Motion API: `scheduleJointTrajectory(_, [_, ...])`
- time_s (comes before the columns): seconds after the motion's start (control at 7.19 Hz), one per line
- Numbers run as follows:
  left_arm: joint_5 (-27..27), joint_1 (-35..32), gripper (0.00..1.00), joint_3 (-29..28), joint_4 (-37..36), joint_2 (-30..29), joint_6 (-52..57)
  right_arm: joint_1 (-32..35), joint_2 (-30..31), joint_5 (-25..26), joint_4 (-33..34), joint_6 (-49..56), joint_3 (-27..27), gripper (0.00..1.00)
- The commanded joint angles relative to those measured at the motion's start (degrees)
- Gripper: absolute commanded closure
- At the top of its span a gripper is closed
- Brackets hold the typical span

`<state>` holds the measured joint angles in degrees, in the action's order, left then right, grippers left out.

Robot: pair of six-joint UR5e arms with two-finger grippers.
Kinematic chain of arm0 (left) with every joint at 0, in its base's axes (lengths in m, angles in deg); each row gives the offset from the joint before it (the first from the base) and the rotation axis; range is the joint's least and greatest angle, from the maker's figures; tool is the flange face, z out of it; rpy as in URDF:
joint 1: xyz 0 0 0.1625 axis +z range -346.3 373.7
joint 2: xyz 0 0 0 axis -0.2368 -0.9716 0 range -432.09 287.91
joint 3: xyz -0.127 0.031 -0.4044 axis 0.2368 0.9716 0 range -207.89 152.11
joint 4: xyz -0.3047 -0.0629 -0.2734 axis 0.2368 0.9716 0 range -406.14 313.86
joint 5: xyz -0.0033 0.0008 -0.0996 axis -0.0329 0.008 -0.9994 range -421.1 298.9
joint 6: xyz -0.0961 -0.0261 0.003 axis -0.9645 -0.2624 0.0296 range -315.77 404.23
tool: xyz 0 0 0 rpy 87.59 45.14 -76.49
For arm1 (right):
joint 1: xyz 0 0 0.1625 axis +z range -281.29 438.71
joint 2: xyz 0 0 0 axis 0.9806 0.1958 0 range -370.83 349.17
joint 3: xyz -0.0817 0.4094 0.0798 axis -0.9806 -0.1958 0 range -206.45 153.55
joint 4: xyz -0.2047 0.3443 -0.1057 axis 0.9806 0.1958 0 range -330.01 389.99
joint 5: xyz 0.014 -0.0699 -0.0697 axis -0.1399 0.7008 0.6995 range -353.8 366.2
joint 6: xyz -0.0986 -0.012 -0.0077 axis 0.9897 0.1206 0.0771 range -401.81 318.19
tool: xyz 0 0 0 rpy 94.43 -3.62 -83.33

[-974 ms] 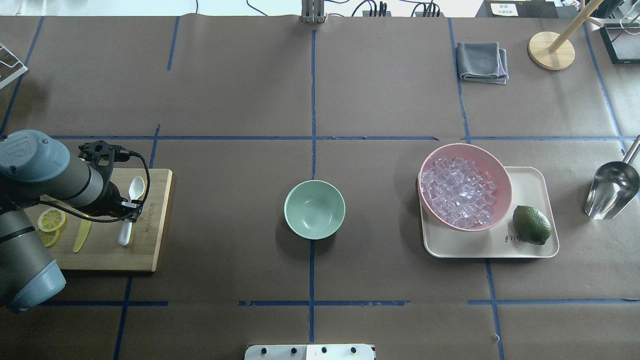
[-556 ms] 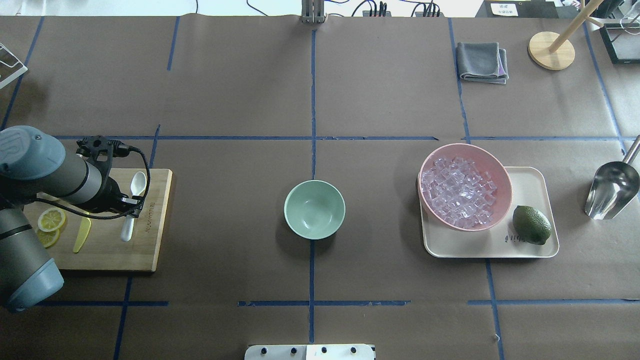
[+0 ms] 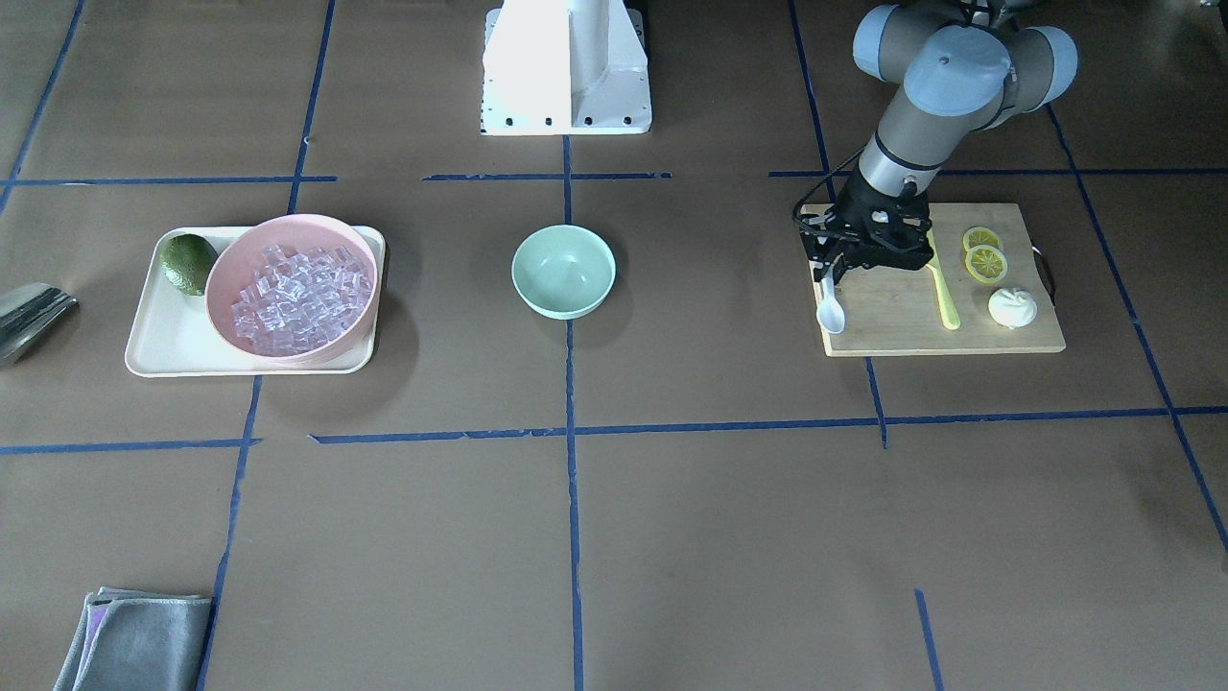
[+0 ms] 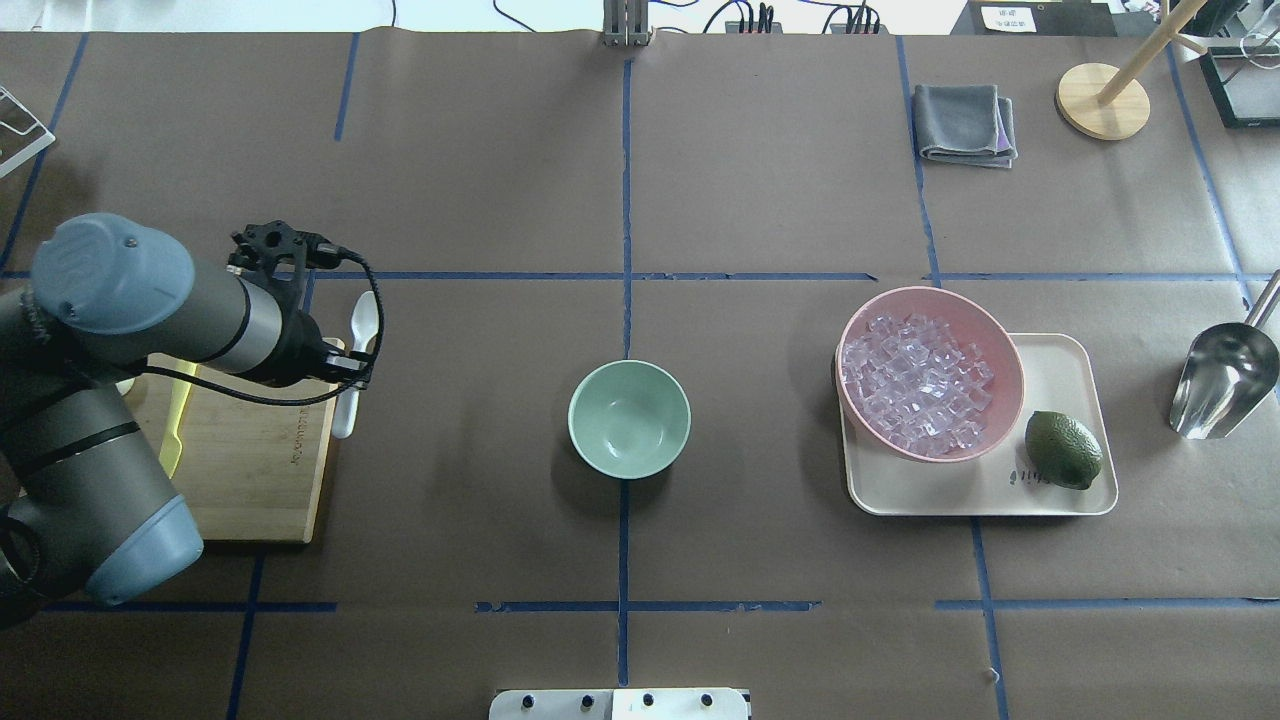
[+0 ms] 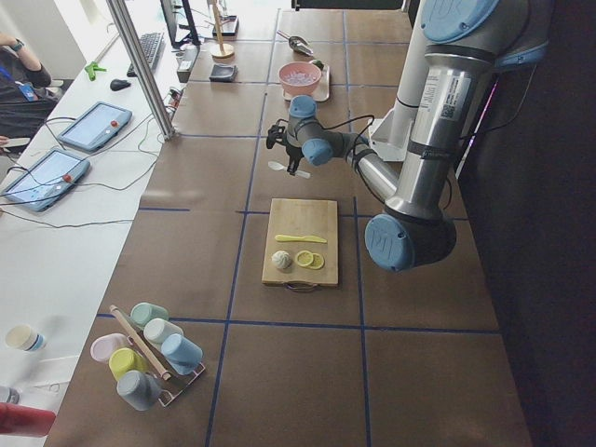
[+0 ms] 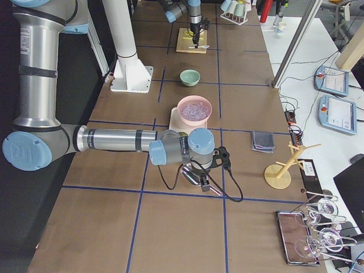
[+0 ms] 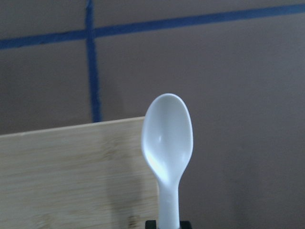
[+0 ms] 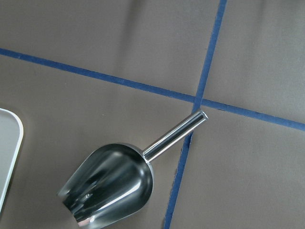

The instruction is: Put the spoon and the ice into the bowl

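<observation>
1. The white plastic spoon (image 4: 362, 320) looks light, stiff and slick; the left fingers (image 4: 342, 368) are clamped on its slim handle, holding it over the cutting board's (image 4: 250, 480) edge.
2. The mint-green bowl (image 4: 629, 420) stands empty, well apart; only bare counter (image 4: 480, 450) lies between.
3. Ice (image 4: 920, 385), likely slippery, fills the pink bowl (image 4: 1017, 378) beside a lime (image 4: 1063, 449).
4. The right fingers (image 6: 203, 182) hang above the metal scoop (image 4: 1225, 380); how far they are open I cannot tell.

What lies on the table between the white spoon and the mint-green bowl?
Nothing but bare brown table covering lies between the spoon and the bowl; the overhead view shows it plainly, and the front-facing view agrees.
</observation>
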<state>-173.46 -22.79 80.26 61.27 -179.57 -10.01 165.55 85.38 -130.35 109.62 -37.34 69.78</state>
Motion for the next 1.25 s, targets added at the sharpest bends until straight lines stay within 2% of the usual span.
scheduleJointTrajectory(0.0, [0.04, 3.52, 0.96, -2.39, -0.44, -8.94, -0.25, 0.00, 0.21, -0.30, 0.00, 0.01, 0.01, 0.00])
scheduleJointTrajectory(0.28, [0.30, 6.23, 0.96, -3.29, -6.74, -14.75, -0.34, 0.00, 0.21, -0.48, 0.09, 0.01, 0.01, 0.00])
scheduleJointTrajectory(0.42, [0.39, 7.99, 0.96, -4.25, -7.56, -16.60, -0.51, 0.00, 0.21, -0.48, 0.09, -0.08, -0.17, 0.00])
scheduleJointTrajectory(0.83, [2.41, 9.94, 0.94, -11.79, -7.56, -22.75, -1.47, 0.00, 0.21, -0.48, 0.09, -0.08, -0.43, 0.00])
scheduleJointTrajectory(0.97, [2.41, 10.29, 0.89, -13.47, -7.56, -24.60, -3.48, 0.00, 0.21, -0.48, 0.09, -0.08, -0.43, 0.00])
scheduleJointTrajectory(1.11, [2.33, 10.90, 0.72, -14.01, -7.48, -24.88, -3.76, 0.00, 0.21, -0.48, 0.09, -0.08, -0.52, 0.00])
